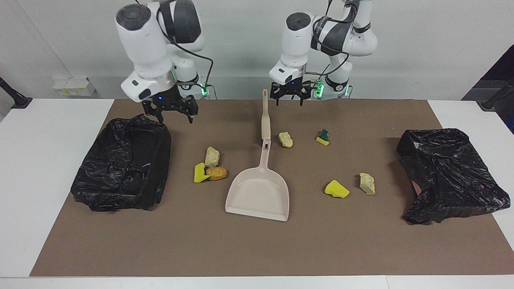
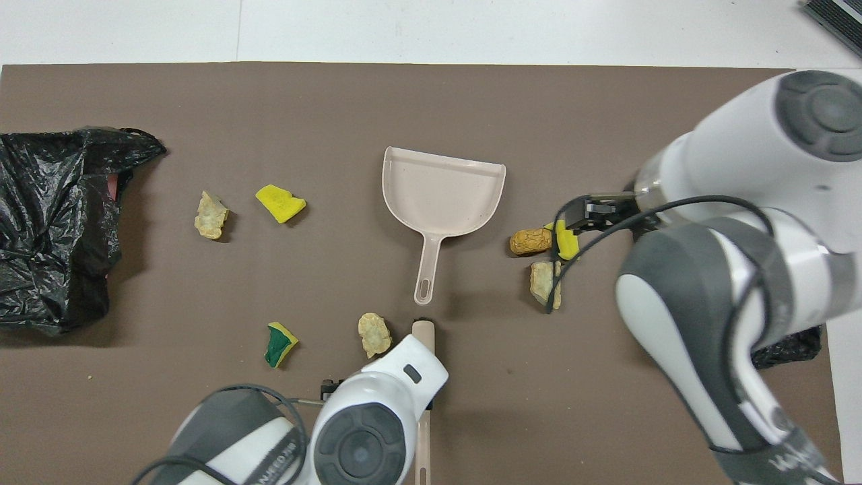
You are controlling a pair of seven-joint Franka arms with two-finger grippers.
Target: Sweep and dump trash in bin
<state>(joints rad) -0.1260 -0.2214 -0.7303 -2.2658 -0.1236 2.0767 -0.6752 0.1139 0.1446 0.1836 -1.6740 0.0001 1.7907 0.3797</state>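
Several trash scraps lie on the brown mat (image 1: 257, 249). A beige chunk (image 1: 212, 156), a yellow wedge (image 1: 199, 173) and a tan-orange chunk (image 1: 217, 173) cluster beside the beige dustpan (image 1: 259, 192). Another beige chunk (image 1: 285, 139) and a green-and-yellow bit (image 1: 322, 137) lie nearer the robots. A yellow wedge (image 1: 336, 189) and a beige chunk (image 1: 367, 183) lie toward the left arm's end. My left gripper (image 1: 289, 99) is open in the air, just beside the brush handle's (image 1: 265, 116) end. My right gripper (image 1: 172, 114) is open in the air by the bin's near corner.
A bin lined with a black bag (image 1: 122, 164) stands at the right arm's end; the right arm hides most of it in the overhead view. A crumpled black bag (image 1: 449, 172) lies at the left arm's end. The dustpan (image 2: 441, 192) lies flat mid-mat.
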